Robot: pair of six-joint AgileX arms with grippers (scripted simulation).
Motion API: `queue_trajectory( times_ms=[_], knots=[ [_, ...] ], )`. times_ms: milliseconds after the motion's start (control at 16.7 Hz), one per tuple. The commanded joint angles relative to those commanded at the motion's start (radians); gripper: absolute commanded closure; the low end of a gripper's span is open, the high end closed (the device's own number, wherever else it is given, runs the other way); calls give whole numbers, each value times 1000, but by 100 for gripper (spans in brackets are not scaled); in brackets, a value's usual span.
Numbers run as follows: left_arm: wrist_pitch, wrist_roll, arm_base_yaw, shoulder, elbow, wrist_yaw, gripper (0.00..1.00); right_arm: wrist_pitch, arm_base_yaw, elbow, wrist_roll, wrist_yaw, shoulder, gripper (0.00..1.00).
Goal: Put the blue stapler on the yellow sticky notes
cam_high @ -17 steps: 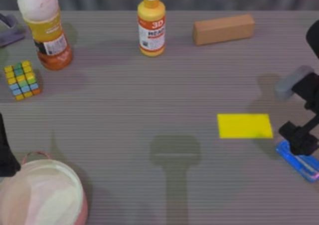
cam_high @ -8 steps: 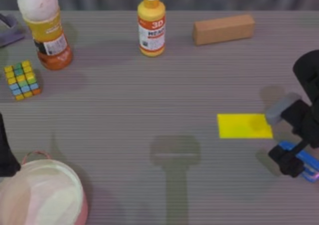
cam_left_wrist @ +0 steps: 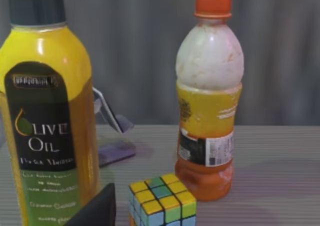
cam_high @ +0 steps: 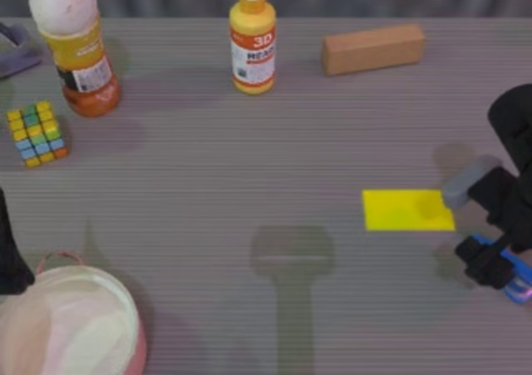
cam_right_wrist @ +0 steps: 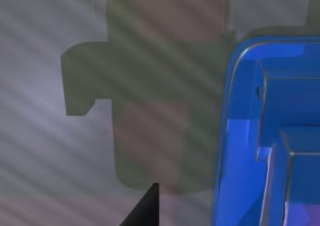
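Observation:
The blue stapler lies at the table's right edge, just below and right of the yellow sticky notes, and is mostly covered by my right arm. My right gripper is low over the stapler's middle and is open. In the right wrist view the stapler fills one side, and one dark fingertip stands beside it with a gap of bare table between them. The pad is flat with nothing on it. My left gripper is parked at the left edge, open.
A tan block and a yellow glue bottle stand at the back. An orange-based bottle and a puzzle cube are at the left, a pink-rimmed bowl front left. An olive oil bottle shows in the left wrist view.
My right gripper moved down from beside the pad onto the stapler, then stayed in place over it and began to close. The stapler, the pad and the left arm have not moved.

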Motion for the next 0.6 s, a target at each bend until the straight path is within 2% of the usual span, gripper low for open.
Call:
queue_trajectory(
  times_ms=[420,600],
  knots=[
    [0,0,0,0,0,0,0,0,0,0,0,0,0,98],
    [0,0,0,0,0,0,0,0,0,0,0,0,0,100]
  ],
)
